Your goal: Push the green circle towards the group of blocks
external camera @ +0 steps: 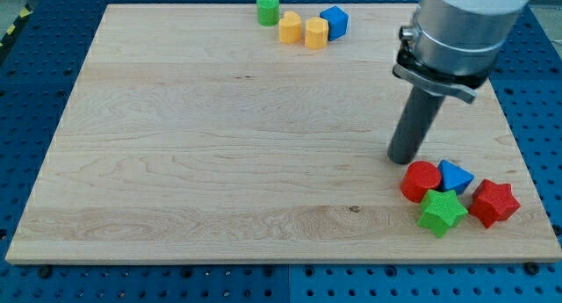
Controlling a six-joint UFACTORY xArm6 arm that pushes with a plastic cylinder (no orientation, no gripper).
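Gripperless end effector: my tip (403,159) rests near the bench's bottom-right corner, touching nothing, far from the top-edge green circle (268,10).

Two green (268,9), yellow (290,27), blue (334,21), red blocks (421,181) each

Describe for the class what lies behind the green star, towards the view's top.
Behind the green star sit the red circle and blue triangle, touching it; the red star lies beside it. My tip stands just beyond the red circle. Their hidden contact edges cannot be seen.
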